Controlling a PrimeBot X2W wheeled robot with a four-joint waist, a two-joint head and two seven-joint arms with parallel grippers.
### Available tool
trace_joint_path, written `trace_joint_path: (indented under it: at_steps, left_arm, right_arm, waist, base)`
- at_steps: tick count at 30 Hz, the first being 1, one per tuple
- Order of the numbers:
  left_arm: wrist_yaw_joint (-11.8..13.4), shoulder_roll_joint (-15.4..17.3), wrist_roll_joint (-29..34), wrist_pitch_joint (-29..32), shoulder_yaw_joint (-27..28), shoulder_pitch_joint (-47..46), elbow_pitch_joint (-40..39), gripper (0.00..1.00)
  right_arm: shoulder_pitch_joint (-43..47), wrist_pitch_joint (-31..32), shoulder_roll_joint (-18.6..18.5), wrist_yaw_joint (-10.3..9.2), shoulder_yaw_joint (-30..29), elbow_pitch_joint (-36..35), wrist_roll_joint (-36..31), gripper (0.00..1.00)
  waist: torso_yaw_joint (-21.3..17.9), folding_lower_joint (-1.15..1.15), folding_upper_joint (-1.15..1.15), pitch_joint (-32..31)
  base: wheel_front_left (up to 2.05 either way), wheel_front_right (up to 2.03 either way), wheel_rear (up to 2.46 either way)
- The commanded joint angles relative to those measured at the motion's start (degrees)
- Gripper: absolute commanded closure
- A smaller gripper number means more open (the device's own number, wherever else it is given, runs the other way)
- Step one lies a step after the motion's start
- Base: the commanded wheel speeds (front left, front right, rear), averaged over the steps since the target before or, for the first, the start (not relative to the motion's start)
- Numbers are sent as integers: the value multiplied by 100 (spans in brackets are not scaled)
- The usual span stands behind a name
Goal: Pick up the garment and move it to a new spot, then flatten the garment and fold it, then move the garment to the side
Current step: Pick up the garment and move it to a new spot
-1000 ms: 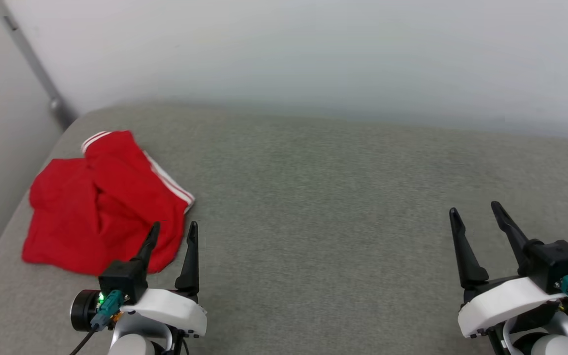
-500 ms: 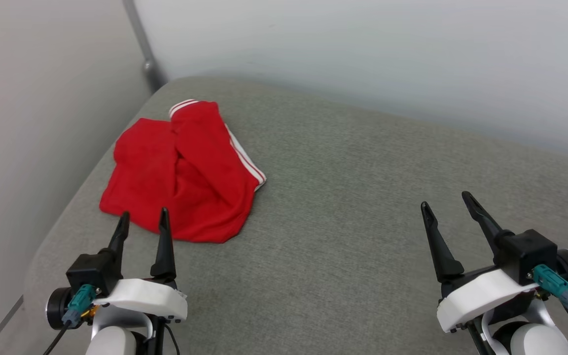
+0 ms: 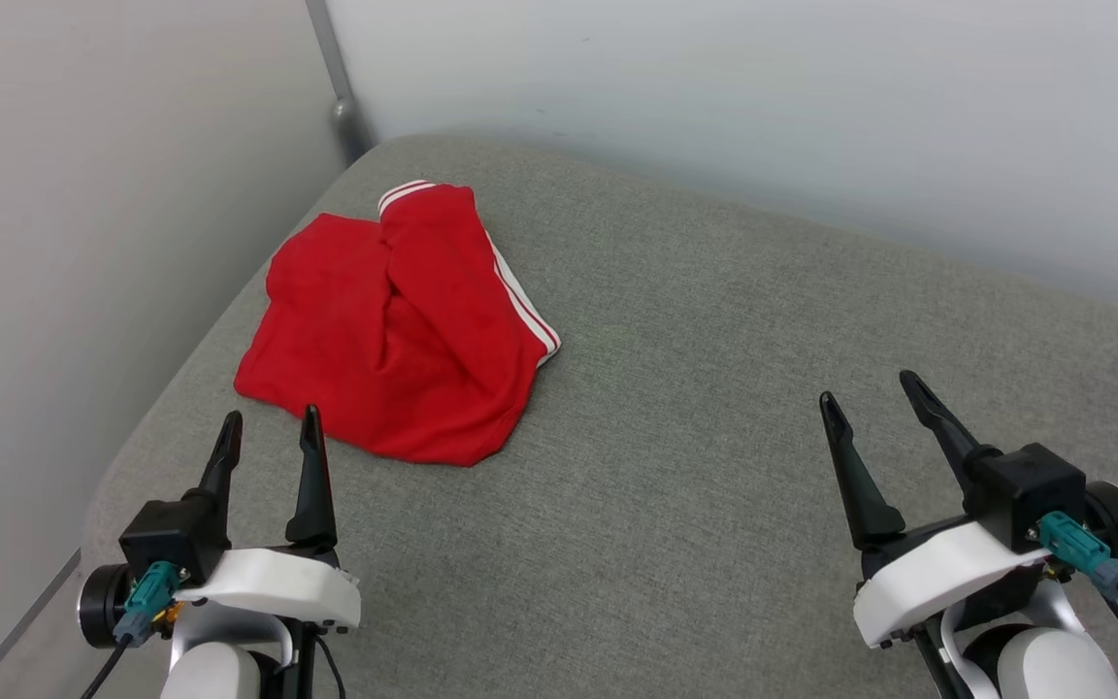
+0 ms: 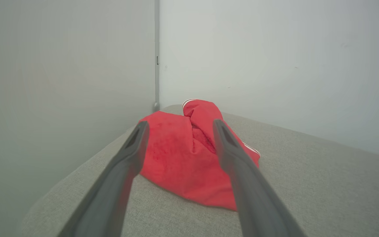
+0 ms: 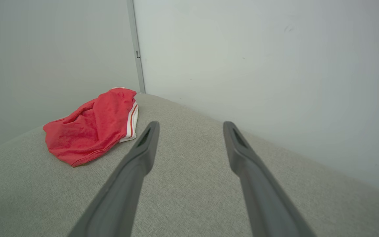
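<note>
The garment (image 3: 394,330) lies crumpled in a loose heap on the grey cushion (image 3: 714,408), towards its far left corner and close to the left edge. Its red cloth is bunched into folds, with a red-and-white striped trim showing along its right side and at its far end. No lettering shows on the upturned face.

The left gripper (image 3: 271,416) hovers near the cushion's near left corner. Its fingers are spread wide apart with nothing between them, and their tips are just short of the garment's near edge. In the left wrist view the two fingers (image 4: 133,154) frame the red heap, which lies just beyond them.

The right gripper (image 3: 867,388) hangs over the near right part of the cushion, well apart from the garment. Its fingers are spread wide too and hold nothing, with bare grey fabric beyond them.

A pale wall (image 3: 763,116) runs behind the cushion's far edge, another stands along its left edge, and a thin grey post (image 3: 336,78) rises in the corner where they meet.
</note>
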Motion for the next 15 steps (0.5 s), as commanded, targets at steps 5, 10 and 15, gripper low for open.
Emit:
trace_joint_path:
  at_steps: [5, 10, 15]
  left_arm:
    - [-34, 35, 106, -13, 26, -213, -16, 0]
    - [-134, 266, -42, 162, 110, -883, 175, 0]
    - [-146, 635, -177, 700, 284, -1844, 187, 0]
  right_arm:
    - [-125, -6, -27, -2, -3, -5, 21, 0]
    - [-254, 90, -100, -2, -10, -131, -57, 0]
    - [-456, 215, -204, -2, -4, -306, -102, 0]
  waist:
    - [-97, 0, 0, 102]
    - [-305, 0, 0, 399]
    - [-653, 0, 0, 870]
  base:
    - [0, 0, 0]
    - [0, 0, 0]
    - [0, 0, 0]
